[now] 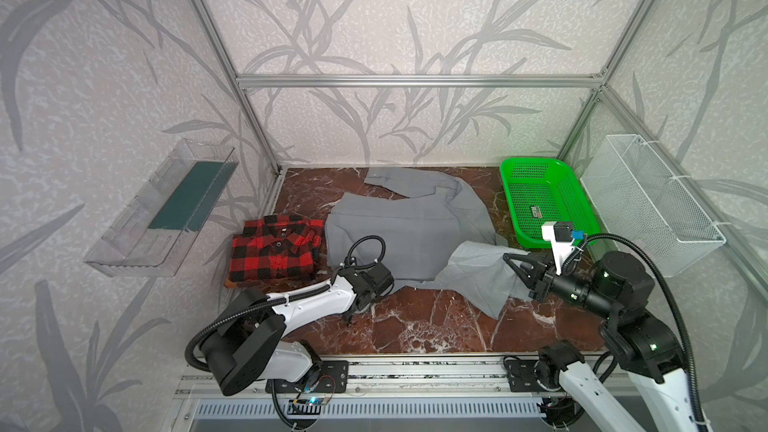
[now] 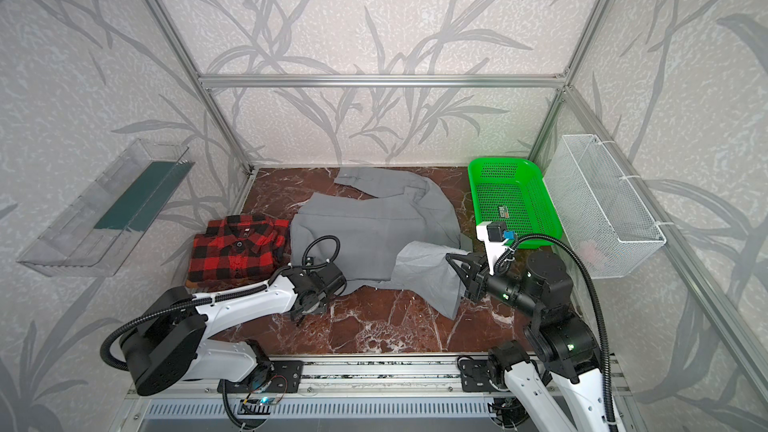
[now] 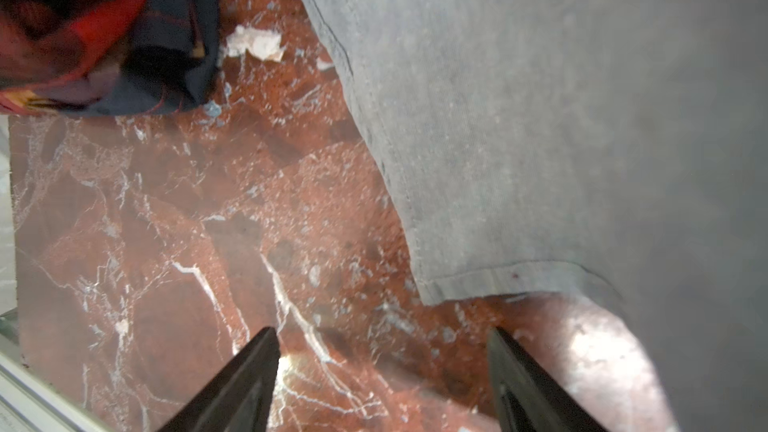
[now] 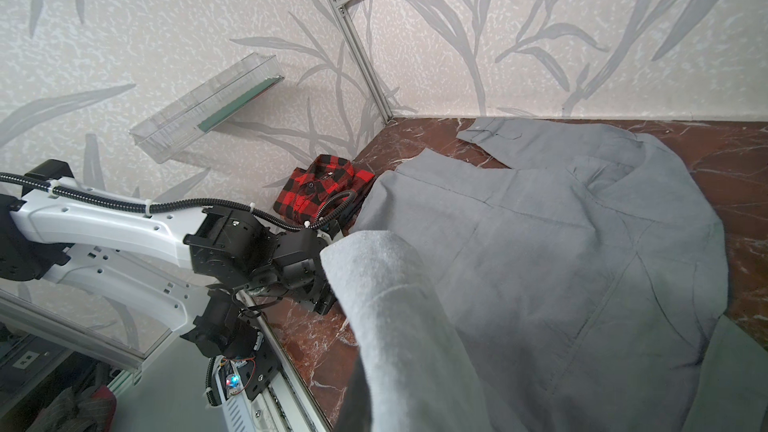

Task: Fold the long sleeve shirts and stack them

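green basket (image 1: pixel 532 162): just a small tag (image 1: pixel 536 213) inside | left gripper (image 3: pixel 382 331): wide open, empty | right gripper (image 1: pixel 508 260): pinching grey shirt (image 1: pixel 399 222) sleeve

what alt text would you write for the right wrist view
A grey shirt lies spread on a red marble table, one sleeve lifted close to the camera. Beyond it, a folded red-and-black plaid shirt sits near the table's corner, and the left arm reaches in beside the sleeve.
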`<state>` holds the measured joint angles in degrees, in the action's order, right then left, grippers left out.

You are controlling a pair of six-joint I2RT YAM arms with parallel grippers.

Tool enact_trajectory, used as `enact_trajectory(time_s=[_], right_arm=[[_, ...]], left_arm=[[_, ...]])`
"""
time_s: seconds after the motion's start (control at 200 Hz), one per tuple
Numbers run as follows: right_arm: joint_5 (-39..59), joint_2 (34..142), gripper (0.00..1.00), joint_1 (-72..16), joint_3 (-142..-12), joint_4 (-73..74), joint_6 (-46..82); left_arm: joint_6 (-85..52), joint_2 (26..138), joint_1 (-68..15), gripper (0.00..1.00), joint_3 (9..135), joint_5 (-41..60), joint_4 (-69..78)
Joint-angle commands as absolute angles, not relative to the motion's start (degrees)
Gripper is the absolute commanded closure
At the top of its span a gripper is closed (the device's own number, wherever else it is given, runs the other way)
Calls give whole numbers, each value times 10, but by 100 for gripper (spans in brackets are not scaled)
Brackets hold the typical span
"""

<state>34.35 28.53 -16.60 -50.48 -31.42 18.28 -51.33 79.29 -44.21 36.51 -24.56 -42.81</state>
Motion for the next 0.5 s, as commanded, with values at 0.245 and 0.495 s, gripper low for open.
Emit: enact_trajectory(time_s=[0.245, 0.495], right_arm=[[370, 287, 100, -168, -507, -301, 189], [380, 300, 100, -168, -507, -287, 205]], left_arm=[[-542, 712, -432, 30, 338, -289, -371], [-677, 509, -430, 26, 280, -273, -361]])
